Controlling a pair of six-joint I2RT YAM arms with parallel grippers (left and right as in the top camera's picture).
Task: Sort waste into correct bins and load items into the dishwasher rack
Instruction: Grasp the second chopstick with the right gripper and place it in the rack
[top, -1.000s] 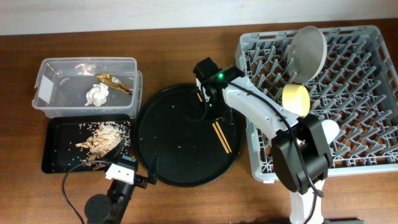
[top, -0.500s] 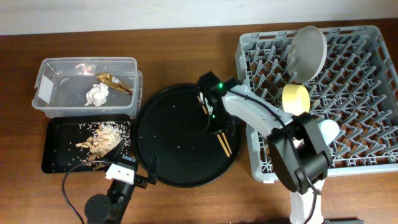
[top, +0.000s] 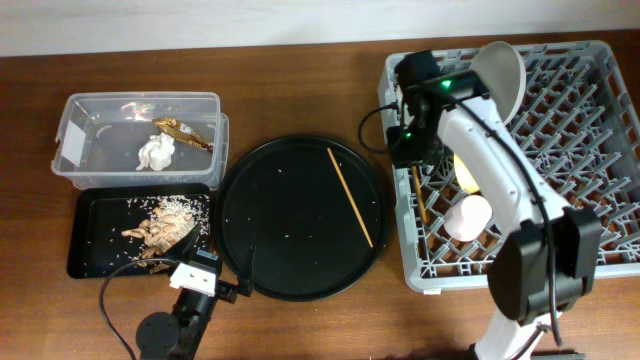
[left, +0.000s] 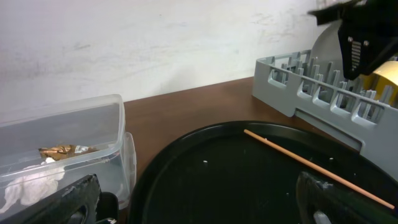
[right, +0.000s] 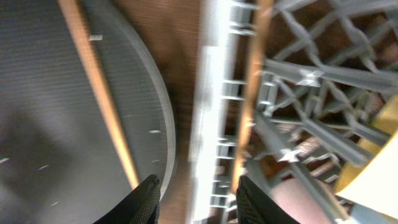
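One wooden chopstick (top: 350, 197) is lying slanted on the round black tray (top: 290, 250). The second chopstick (top: 419, 195) is resting inside the grey rack (top: 590, 150) — near the upright plate (top: 500, 75), yellow bowl (top: 461, 172) and pale cup (top: 468, 217). The tissue (top: 155, 153) and wrapper (top: 183, 132) are sitting in the clear tub (top: 140, 98) — scraps (top: 160, 222) are lying in the rectangular tray (top: 90, 250).

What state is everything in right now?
Left gripper: open, empty.
Right gripper: open, above rack edge.
First chopstick: lying on round tray.
Second chopstick: in rack.
Plate: on edge in rack.
Yellow bowl: in rack.
Pink cup: in rack.
Tissue: in clear tub.
Wrapper: in clear tub.
Food scraps: in black tray.
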